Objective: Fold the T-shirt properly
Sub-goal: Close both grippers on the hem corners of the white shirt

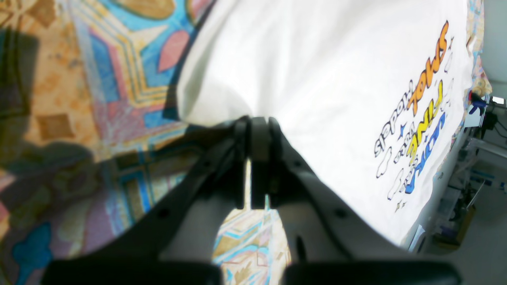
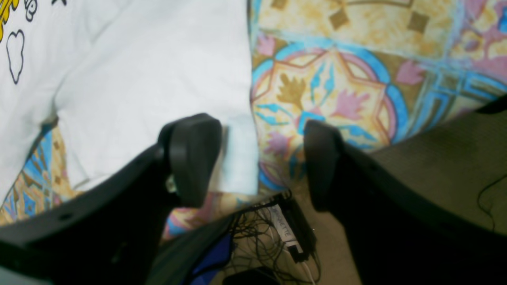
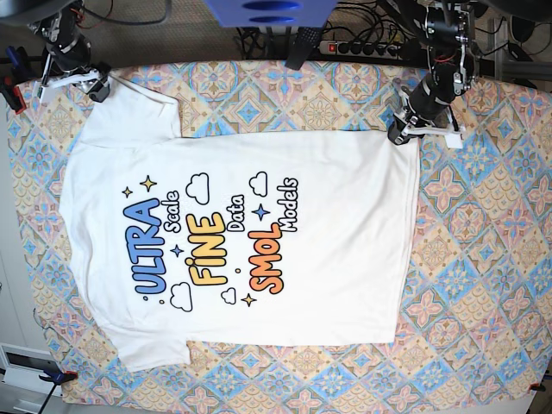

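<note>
The white T-shirt [image 3: 336,207] lies spread flat with its print facing up; it also shows in the left wrist view [image 1: 317,79] and the right wrist view [image 2: 138,79]. My left gripper [image 3: 398,136] is at the hem's far corner. Its fingers [image 1: 255,122] are pressed together where the cloth edge runs into them, and that corner looks slightly raised with a shadow beneath. My right gripper [image 3: 95,86] is at the far sleeve. There it stands open [image 2: 257,162]: one finger is over the sleeve, the other over the tablecloth, and the sleeve edge lies between them.
A colourful patterned tablecloth [image 3: 483,259] covers the table. A power strip with cables [image 3: 362,47] runs behind the far edge. More cables and a small box [image 2: 285,233] hang below the table edge near my right gripper. A clamp [image 3: 52,375] holds the cloth at the corner by my right arm.
</note>
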`<state>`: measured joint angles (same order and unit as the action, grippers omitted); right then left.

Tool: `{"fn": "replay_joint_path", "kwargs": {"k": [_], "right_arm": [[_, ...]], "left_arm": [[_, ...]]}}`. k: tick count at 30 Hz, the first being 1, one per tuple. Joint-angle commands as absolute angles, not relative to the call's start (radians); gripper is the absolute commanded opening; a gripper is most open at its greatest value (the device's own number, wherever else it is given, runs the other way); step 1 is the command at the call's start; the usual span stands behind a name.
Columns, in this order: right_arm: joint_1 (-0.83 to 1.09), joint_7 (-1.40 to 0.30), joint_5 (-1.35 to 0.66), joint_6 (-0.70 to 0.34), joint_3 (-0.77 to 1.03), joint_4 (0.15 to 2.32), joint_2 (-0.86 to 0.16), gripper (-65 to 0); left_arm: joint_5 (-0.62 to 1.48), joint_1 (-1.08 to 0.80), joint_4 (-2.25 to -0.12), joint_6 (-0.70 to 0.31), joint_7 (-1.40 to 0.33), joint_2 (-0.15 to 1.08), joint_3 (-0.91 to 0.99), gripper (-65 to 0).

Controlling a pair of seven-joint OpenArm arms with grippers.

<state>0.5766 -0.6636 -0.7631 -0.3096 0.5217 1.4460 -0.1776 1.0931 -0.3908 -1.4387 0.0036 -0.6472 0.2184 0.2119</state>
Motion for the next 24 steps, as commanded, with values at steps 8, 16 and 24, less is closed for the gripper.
{"fn": "replay_joint_path", "kwargs": {"k": [8,16,24], "right_arm": [[0.579,-0.667,-0.766,-0.389,0.43,1.455,-0.186,-28.6],[0.579,-0.665,-0.766,-0.395,0.39,1.451,-0.183,-33.4],[0.582,-0.665,-0.766,-0.479,0.449,1.451,-0.185,-64.8]], "left_arm": [[1.093,-0.394,-1.451,0.004,-0.654,0.225,0.214,-65.0],[1.093,-0.394,-1.451,0.004,-0.654,0.225,0.214,-65.0],[1.092,-0.42,-1.451,0.004,-0.65,0.249,0.214,-65.0]]}}
